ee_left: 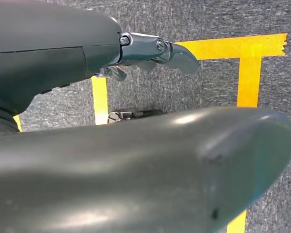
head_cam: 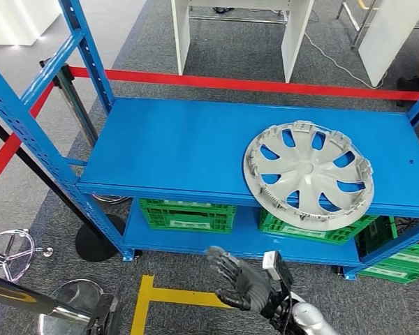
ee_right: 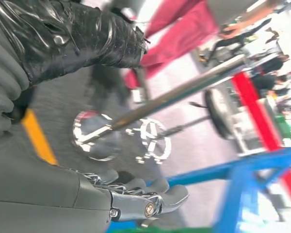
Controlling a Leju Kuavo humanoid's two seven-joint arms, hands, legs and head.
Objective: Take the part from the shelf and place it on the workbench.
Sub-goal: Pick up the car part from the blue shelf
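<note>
Reaching: right robot hand [head_cam: 238,278] is raised below the shelf front, fingers spread, holding nothing.
Left robot hand [ee_left: 156,51]: hangs over the floor, fingers extended, holding nothing.
Part: wheel cover [head_cam: 309,173] lies on the blue shelf [head_cam: 186,150], its near rim overhanging the front edge.
Progress: grasp not yet made; carrying and placing remain.
Room: open shelf to the cover's left; upright post [head_cam: 25,118] well apart.
</note>
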